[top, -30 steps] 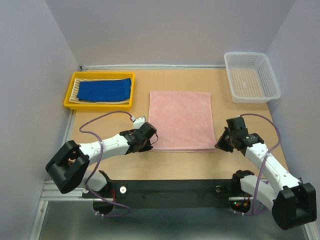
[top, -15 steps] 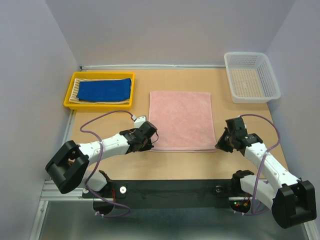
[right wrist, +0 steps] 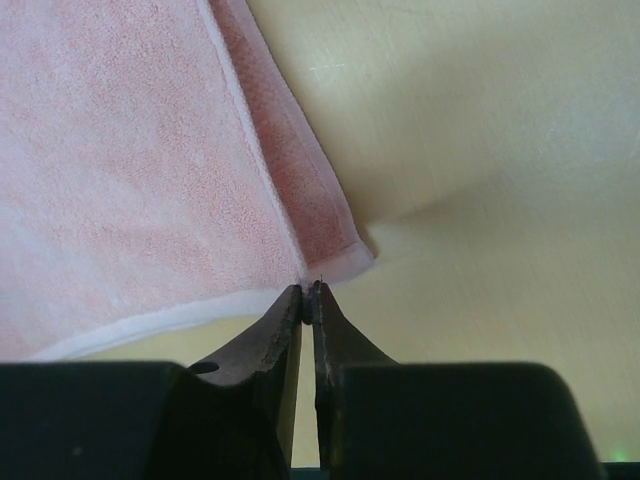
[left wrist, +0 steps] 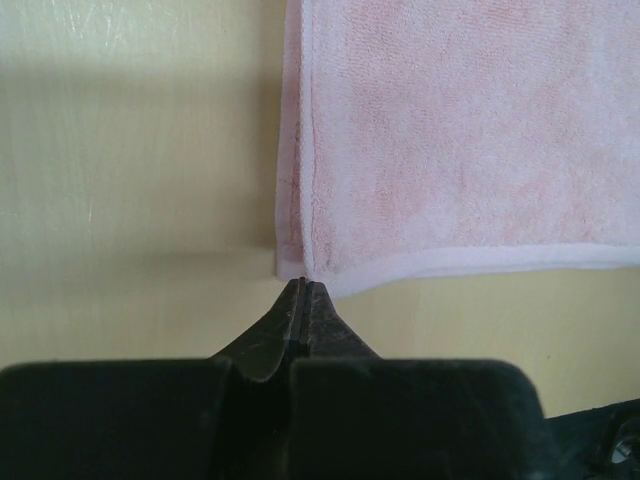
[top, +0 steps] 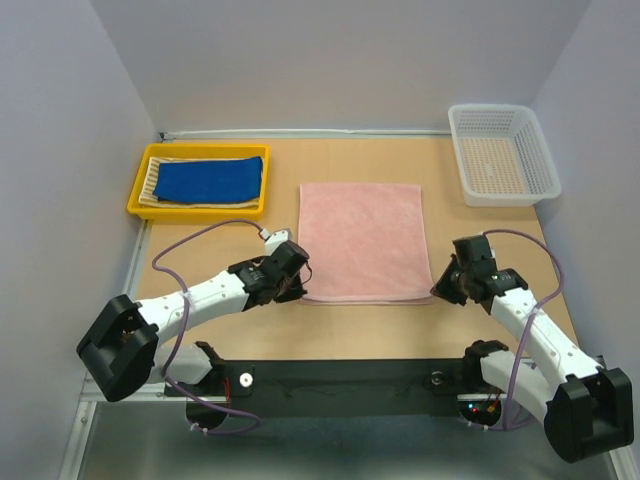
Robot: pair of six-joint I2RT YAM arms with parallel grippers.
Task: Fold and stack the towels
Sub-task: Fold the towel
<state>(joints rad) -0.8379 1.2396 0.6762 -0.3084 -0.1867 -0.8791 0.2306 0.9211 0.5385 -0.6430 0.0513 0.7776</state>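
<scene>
One pink towel (top: pixel 361 240) — flat, double-layered

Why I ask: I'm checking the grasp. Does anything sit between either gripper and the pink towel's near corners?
Nothing visible does. The left gripper has its tips right at the pink towel's near left corner, and the right gripper is at its near right corner. Only bare table lies around them.
</scene>
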